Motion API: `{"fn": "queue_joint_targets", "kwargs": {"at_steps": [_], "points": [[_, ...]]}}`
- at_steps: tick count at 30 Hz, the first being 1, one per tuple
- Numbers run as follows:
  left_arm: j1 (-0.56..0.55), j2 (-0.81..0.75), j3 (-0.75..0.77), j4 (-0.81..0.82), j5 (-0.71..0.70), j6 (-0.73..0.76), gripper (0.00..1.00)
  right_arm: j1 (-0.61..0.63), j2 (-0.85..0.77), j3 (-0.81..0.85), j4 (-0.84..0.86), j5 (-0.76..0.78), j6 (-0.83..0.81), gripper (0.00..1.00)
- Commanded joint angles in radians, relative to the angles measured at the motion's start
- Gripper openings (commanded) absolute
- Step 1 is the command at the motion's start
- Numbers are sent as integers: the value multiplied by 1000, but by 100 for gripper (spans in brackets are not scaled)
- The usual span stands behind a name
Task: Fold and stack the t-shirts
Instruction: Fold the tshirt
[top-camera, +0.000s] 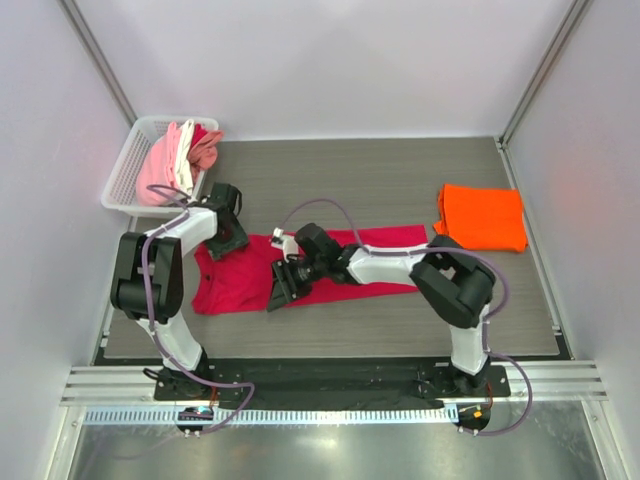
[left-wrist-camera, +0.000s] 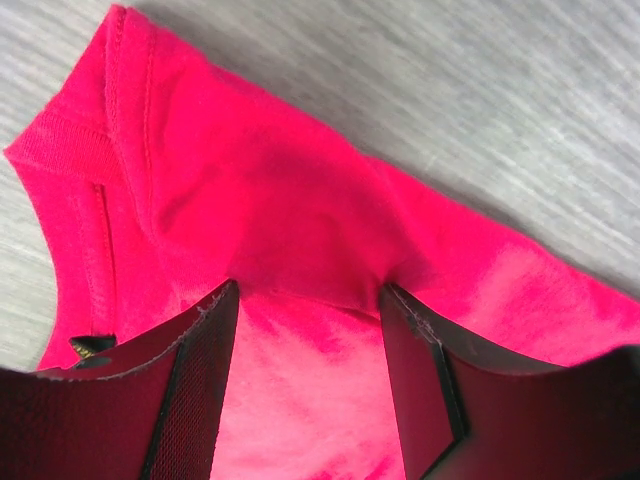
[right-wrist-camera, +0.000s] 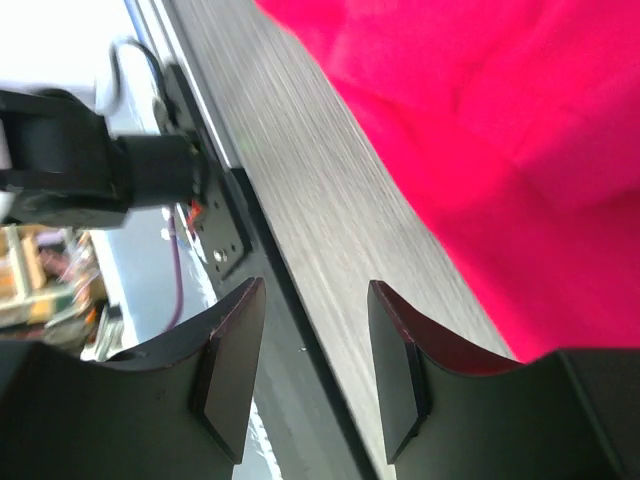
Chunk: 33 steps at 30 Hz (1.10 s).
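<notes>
Because the left tool stands spread astride a raised ridge of the crimson t-shirt near its collar, closing there could catch only the top layer, and the cloth would likely sag or twist when lifted. The right tool, also spread and empty, hangs over the shirt with its fingertips about at the near edge and may miss the hem. Soft and slightly rumpled, the shirt lies across the table's middle, its right end close beside the folded orange t-shirt.
</notes>
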Motion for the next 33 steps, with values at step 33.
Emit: {"fn": "queue_joint_targets", "kwargs": {"at_steps": [33], "points": [[-112, -294, -243, 60, -68, -183, 73, -618, -134, 11, -553, 1042, -31, 23]]}}
